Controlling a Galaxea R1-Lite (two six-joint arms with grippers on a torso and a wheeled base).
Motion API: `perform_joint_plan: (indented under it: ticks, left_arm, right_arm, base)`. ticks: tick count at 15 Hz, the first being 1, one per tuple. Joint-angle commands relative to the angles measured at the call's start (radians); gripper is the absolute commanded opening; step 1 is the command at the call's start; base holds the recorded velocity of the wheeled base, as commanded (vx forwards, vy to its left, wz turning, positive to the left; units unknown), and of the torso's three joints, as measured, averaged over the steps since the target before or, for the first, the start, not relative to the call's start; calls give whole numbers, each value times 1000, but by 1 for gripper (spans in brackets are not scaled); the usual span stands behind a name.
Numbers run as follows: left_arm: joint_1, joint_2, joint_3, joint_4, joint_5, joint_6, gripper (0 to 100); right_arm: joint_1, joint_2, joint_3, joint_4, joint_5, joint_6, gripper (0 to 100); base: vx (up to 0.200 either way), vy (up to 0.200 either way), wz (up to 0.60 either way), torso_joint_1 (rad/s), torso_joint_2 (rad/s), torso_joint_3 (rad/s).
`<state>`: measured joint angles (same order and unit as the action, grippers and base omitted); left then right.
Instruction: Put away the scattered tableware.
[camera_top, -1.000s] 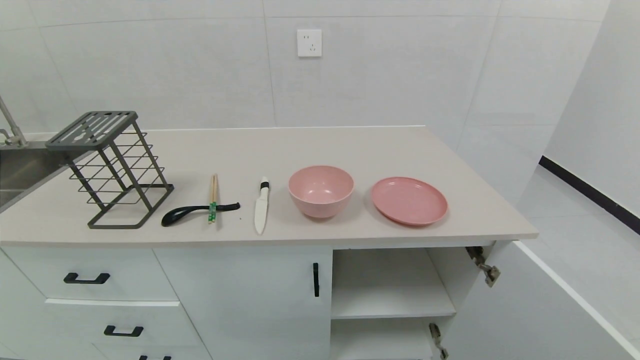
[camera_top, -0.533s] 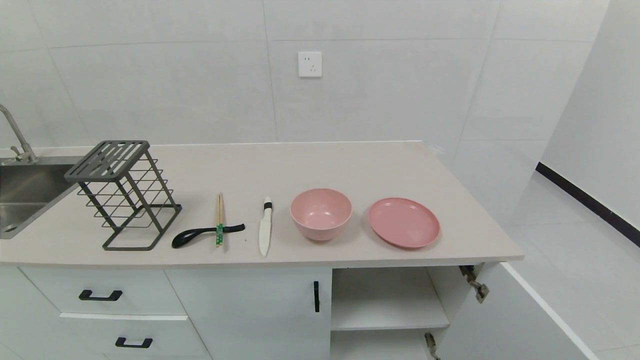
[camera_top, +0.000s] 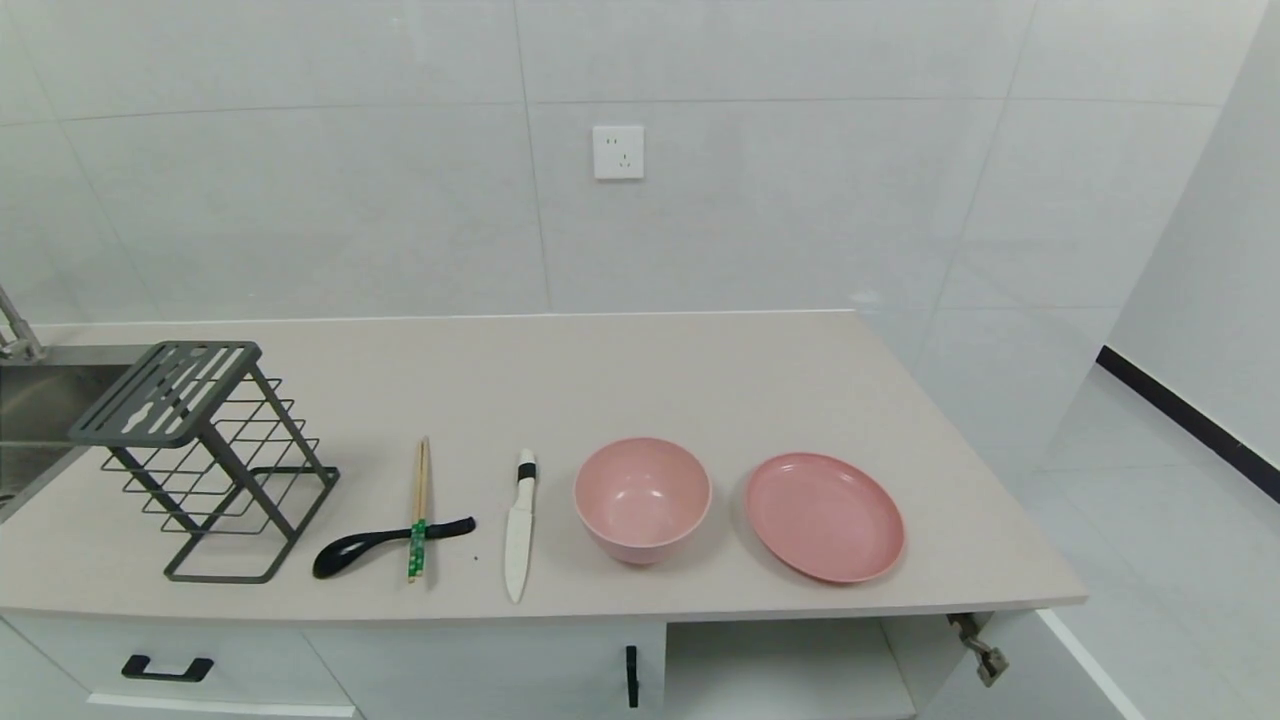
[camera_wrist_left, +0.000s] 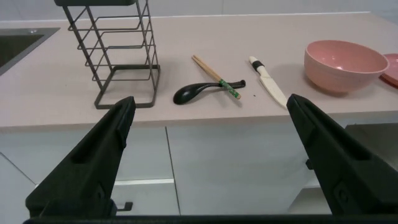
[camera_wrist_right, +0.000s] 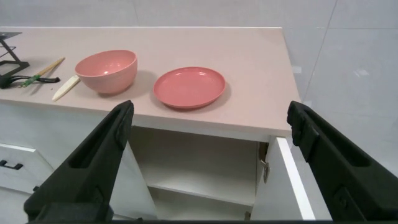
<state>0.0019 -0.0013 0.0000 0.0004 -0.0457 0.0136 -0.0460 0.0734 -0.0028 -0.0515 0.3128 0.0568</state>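
Note:
Along the front of the countertop (camera_top: 700, 390) lie a black spoon (camera_top: 385, 545), wooden chopsticks (camera_top: 418, 508) across its handle, a white knife (camera_top: 519, 525), a pink bowl (camera_top: 642, 497) and a pink plate (camera_top: 823, 515). A dark wire rack (camera_top: 200, 460) stands at the left end. My left gripper (camera_wrist_left: 209, 99) hangs open in front of the cabinet, above counter height, facing the spoon (camera_wrist_left: 199, 92) and knife (camera_wrist_left: 268, 81). My right gripper (camera_wrist_right: 209, 106) is open too, off the counter's front edge opposite the plate (camera_wrist_right: 189, 86) and bowl (camera_wrist_right: 106, 70).
A sink (camera_top: 30, 400) sits left of the rack. Under the plate a cabinet (camera_wrist_right: 199, 174) stands open with a bare shelf, its door (camera_wrist_right: 292, 186) swung out to the right. Drawers with black handles (camera_top: 165, 667) are below the rack.
The head camera has shifted, so the counter sits lower in the picture and less of the cabinet shows. None of the tableware has moved on the counter.

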Motion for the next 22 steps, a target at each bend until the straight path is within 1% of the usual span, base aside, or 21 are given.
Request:
perform_joint_plan:
  ticks: [1, 5, 6, 12, 15, 22]
  left_arm:
    - [1, 1, 0, 0, 0, -1, 100]
    - [0, 1, 0, -2, 0, -1, 100]
    - [0, 1, 0, -2, 0, -1, 100]
    - [0, 1, 0, -2, 1, -3, 100]
    - [1, 1, 0, -2, 3, -1, 100]
    - [0, 1, 0, 0, 3, -1, 100]
  right_arm:
    - [0, 2, 0, -1, 0, 0, 100]
    - [0, 0, 0, -1, 9, 3, 100]
    - [0, 0, 0, -1, 9, 1, 100]
    - [0, 0, 0, -1, 9, 0, 100]
    - [0, 2, 0, -1, 9, 1, 100]
    - [0, 2, 0, -1, 0, 1, 100]
  base:
    - [0, 0, 0, 0, 0, 0]
    - [0, 0, 0, 0, 0, 0]
    - [0, 0, -600, 2, 2, 2]
    - [0, 0, 0, 0, 0, 0]
    - [200, 200, 0, -1, 5, 5]
    - [0, 0, 0, 20, -14, -13]
